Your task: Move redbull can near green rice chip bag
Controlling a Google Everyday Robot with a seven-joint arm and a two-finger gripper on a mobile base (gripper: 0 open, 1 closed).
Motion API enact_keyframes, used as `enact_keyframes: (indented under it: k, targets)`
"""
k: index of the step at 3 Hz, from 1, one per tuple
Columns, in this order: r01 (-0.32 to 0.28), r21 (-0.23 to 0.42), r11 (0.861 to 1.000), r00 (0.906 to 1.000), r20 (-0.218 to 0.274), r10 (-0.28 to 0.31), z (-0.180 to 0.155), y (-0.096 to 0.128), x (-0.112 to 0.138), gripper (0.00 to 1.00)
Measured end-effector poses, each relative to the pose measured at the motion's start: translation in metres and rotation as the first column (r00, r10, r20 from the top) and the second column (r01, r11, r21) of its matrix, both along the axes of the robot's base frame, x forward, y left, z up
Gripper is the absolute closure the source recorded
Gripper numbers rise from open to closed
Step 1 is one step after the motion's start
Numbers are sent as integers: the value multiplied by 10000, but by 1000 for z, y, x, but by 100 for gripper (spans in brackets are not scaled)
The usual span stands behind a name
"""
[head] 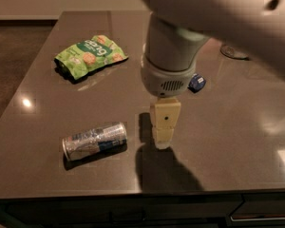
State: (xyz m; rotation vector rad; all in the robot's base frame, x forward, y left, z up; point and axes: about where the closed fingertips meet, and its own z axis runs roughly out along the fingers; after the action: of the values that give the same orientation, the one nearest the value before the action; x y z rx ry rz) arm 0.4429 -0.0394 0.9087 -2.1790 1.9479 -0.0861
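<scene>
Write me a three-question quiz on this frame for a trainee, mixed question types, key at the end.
1. True or false: the redbull can stands upright on the table.
2. Fill in: in the camera view, the green rice chip bag lies toward the table's far ___ corner.
3. Where is the gripper? A) low beside the can, not touching it; B) directly over the bag; C) beyond the table's edge.

Key: 1 false, the can lies on its side; 2 left; 3 A.
</scene>
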Motion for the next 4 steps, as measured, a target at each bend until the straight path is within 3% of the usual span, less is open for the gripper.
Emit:
enact_keyframes:
  k: [2, 4]
  targets:
    - [-974, -261, 9949, 9927, -734, 953, -40, 50, -15, 0]
    - [-1489, -106, 9888, 9840, -1008, 1471, -52, 88, -24, 0]
